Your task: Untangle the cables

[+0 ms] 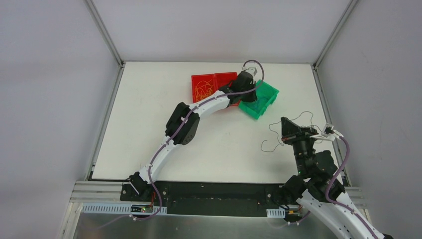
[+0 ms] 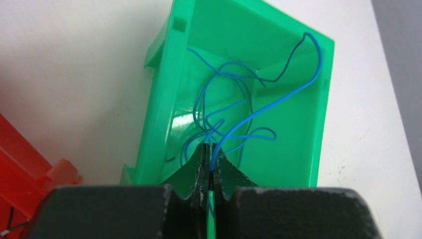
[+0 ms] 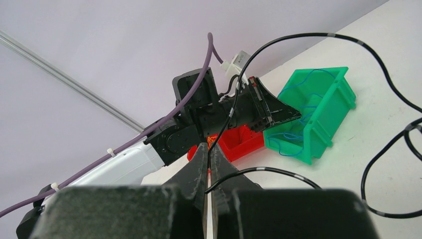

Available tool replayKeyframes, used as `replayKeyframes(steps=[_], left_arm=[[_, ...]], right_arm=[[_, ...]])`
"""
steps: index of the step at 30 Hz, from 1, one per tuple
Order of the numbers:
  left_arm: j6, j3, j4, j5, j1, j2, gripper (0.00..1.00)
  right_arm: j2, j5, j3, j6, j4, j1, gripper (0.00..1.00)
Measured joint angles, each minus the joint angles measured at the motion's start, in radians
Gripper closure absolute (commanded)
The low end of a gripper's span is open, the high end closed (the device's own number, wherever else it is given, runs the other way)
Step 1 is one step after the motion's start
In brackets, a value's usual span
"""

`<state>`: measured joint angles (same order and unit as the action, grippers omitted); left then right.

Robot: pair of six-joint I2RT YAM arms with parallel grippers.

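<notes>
The left fingers (image 2: 205,154) were clenched on a blue cable (image 2: 259,107), pinching one strand right at their tips. The rest of that cable lay in loose loops inside the green bin (image 2: 159,99), which filled the centre of the left wrist view. One dark stretch ran toward the bin's upper right corner; whether it was a separate wire could not be told.

The right fingers (image 3: 203,157) were clamped just as tightly on a dark cable (image 3: 278,37). It rose from their tips in a wide arc across the upper right of the right wrist view, and its slack trailed onto the white desk (image 1: 149,124) at right of centre in the top view, well apart from the bins.

A yellow-orange cable (image 1: 203,89) sat curled in the red bin (image 1: 195,78) at top centre, just beside the green one.

The sorting looked far along, with the three colours lying apart and no crossings visible between them. What seemed left was letting go of the blue strand into its bin and finding the dark cable a resting place, since it hung from the right fingers with no bin under it.
</notes>
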<state>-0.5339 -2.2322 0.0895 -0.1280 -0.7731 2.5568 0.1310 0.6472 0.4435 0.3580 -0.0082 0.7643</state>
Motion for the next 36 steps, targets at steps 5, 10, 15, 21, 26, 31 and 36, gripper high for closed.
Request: replayKeyframes(steps=[5, 10, 15, 21, 26, 31, 36], left_arm=[[0.075, 0.006, 0.041, 0.087, -0.043, 0.000, 1.00], [0.124, 0.000, 0.059, 0.135, -0.092, 0.000, 0.99], [0.124, -0.076, 0.078, 0.132, -0.094, 0.032, 0.96], [0.127, -0.083, 0.114, 0.138, -0.076, 0.037, 0.79], [0.138, -0.060, 0.137, 0.148, -0.071, 0.021, 0.65], [0.163, -0.029, 0.159, 0.160, -0.071, -0.043, 0.54], [0.182, -0.024, 0.159, 0.161, -0.071, -0.141, 0.47]], right_arm=[[0.000, 0.000, 0.000, 0.000, 0.000, 0.000, 1.00], [0.000, 0.000, 0.000, 0.000, 0.000, 0.000, 1.00], [0.000, 0.000, 0.000, 0.000, 0.000, 0.000, 1.00], [-0.002, 0.000, 0.000, 0.000, 0.000, 0.000, 1.00], [-0.005, 0.000, 0.000, 0.000, 0.000, 0.000, 1.00], [-0.005, 0.000, 0.000, 0.000, 0.000, 0.000, 1.00], [-0.005, 0.001, 0.000, 0.000, 0.000, 0.000, 1.00]])
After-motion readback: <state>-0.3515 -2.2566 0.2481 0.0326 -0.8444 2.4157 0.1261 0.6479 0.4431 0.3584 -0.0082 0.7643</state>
